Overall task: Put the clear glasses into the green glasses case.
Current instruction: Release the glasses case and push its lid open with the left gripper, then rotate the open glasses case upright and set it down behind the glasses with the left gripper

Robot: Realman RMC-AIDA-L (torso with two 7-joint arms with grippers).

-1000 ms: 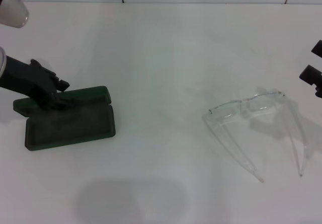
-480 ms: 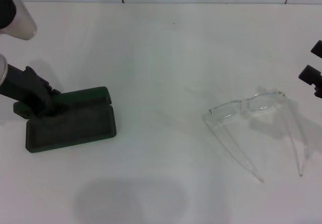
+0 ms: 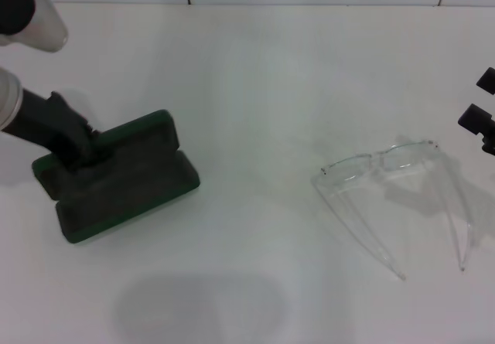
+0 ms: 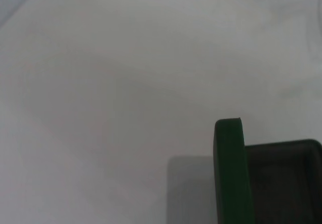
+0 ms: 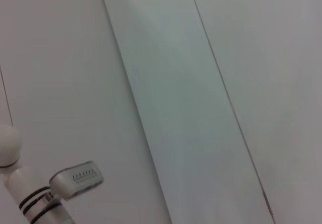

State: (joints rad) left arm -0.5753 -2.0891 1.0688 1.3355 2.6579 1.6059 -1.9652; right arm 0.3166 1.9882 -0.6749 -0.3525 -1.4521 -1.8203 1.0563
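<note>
1. Green hard-shell housing: the green glasses case (image 3: 124, 178) lies open near the left edge of the white tabletop (image 3: 255, 89), skewed to that edge, with the lid folded back toward the far side.
2. The left end effector (image 3: 77, 147) sits at the lid's left end and appears to be clamped on the lid; the fingers themselves are hard to make out against the dark case.
3. The clear glasses (image 3: 394, 197) rest near the right edge, well apart from the case, arms unfolded and pointing toward the near edge.
4. The right end effector (image 3: 481, 116) hangs at the right edge, just beyond the glasses, holding nothing; its fingers are wide apart.
5. Step in hand, as judged: positioning the open case. The glasses are not yet grasped.
6. Next move calls for the right end effector to descend on the frame and carry it across to the case cavity.
</note>
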